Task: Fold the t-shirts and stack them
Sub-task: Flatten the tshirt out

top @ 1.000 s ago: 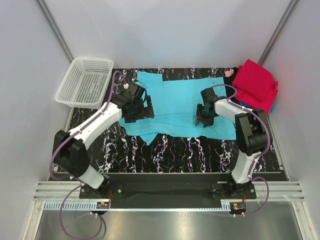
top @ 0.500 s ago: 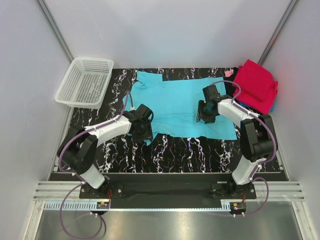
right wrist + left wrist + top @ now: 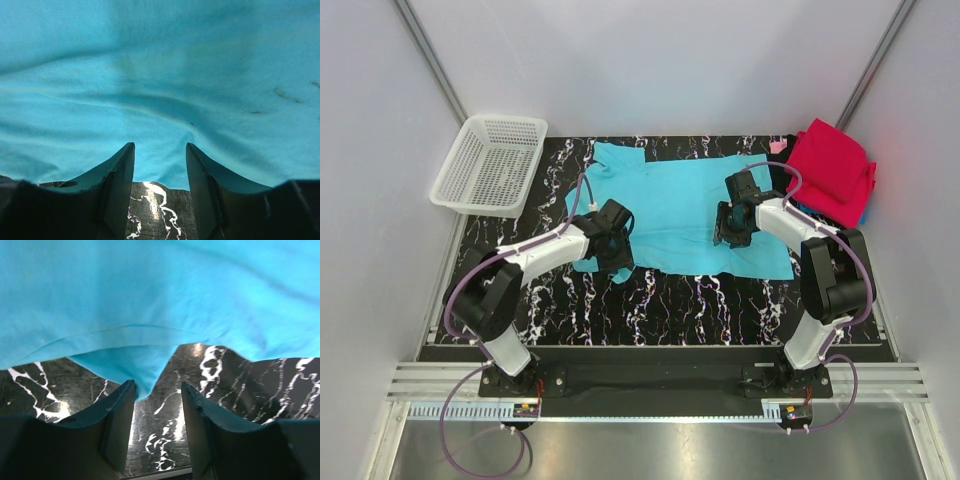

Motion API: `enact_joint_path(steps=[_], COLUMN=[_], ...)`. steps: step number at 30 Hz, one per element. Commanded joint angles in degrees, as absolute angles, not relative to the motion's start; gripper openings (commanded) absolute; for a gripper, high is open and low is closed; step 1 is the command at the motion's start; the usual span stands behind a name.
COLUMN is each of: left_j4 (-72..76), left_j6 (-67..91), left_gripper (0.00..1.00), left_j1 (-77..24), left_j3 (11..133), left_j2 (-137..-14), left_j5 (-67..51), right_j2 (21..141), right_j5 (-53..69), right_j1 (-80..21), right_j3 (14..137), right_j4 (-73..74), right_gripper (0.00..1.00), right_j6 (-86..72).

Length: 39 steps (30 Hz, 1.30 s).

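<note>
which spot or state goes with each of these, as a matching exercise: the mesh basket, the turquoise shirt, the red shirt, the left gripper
Things:
1. white mesh basket
2. turquoise t-shirt
3. red t-shirt
4. left gripper

Places or states:
a. spread out flat in the middle
b. open, at the near left edge of the spread cloth
c. far left corner
d. bunched at the far right corner

Pairs: 1-c, 2-a, 3-d, 4-b
</note>
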<state>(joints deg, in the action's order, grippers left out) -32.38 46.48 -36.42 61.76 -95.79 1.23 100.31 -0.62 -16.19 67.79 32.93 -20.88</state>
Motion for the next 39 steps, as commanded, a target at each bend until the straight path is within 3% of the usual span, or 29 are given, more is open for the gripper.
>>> enact_joint_path(steps=[1, 28, 39], left_j4=[-31.11, -33.31, -32.96], left_j6=[47.11, 46.76, 48.25], left_gripper=[0.46, 0.42, 0.35], left_j1=[-36.91, -37.88, -38.41], left_j3=[64.51, 66.54, 62.67], left_j2=[-96.15, -96.06, -99.05], left_j5=[0.53, 3.34, 3.95], right_j2=[97.82, 98.52, 98.0], right_j5=[-2.2, -2.9, -2.9], right_j1=[-16.79, -16.79, -16.79], right_j3=[67.68, 67.41, 67.24], right_j4=[33.22, 33.22, 33.31], right_gripper=[0.52, 0.51, 0.5], right_j6=[-21.18, -21.62, -21.79])
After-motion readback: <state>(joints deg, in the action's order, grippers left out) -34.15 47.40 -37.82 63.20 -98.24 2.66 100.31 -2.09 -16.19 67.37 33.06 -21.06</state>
